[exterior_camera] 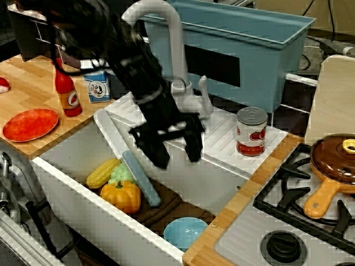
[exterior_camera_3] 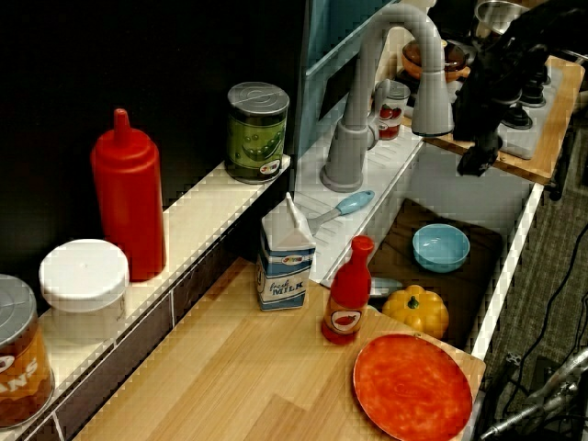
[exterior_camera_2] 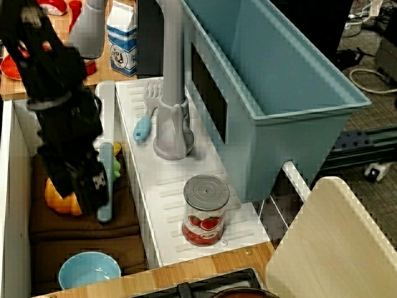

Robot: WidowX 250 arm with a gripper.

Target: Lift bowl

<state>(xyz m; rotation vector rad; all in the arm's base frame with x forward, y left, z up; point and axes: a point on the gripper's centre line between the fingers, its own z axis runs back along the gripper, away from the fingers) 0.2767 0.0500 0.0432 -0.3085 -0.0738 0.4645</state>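
**Hand hangs open above the sink, bowl on the mat below**

The black hand (exterior_camera: 169, 147) hangs over the middle of the white sink (exterior_camera: 72, 177), its two fingers pointing down and spread wide with nothing between them. It is well above the sink floor and touches none of the things there.

The bowl (exterior_camera: 185, 231) sits upright on the brown mat (exterior_camera: 166, 208) at the end of the sink nearest the stove (exterior_camera: 288, 221). It is light blue and empty. The hand is apart from it, nearer the middle of the sink, and higher.

Further along the mat lie an orange pumpkin (exterior_camera: 121, 195), a yellow corn cob (exterior_camera: 102, 173) and a pale green vegetable (exterior_camera: 122, 174), all close together. A light-blue brush handle (exterior_camera: 141, 178) lies slanted just beside the pumpkin.

On the white ledge behind the sink stand the grey tap (exterior_camera: 175, 61) and a tin of tomatoes (exterior_camera: 251, 131). In the side view a small spatula with a blue handle (exterior_camera_2: 143, 124) lies on that ledge beside the base of the tap. A large blue tub (exterior_camera: 238, 47) stands behind the ledge.

On the wooden table (exterior_camera: 30, 91) beside the sink are a red plate (exterior_camera: 30, 124), a red sauce bottle (exterior_camera: 66, 91) and a small milk carton (exterior_camera: 98, 86). An orange pan with a brown lid (exterior_camera: 333, 166) rests on the stove.
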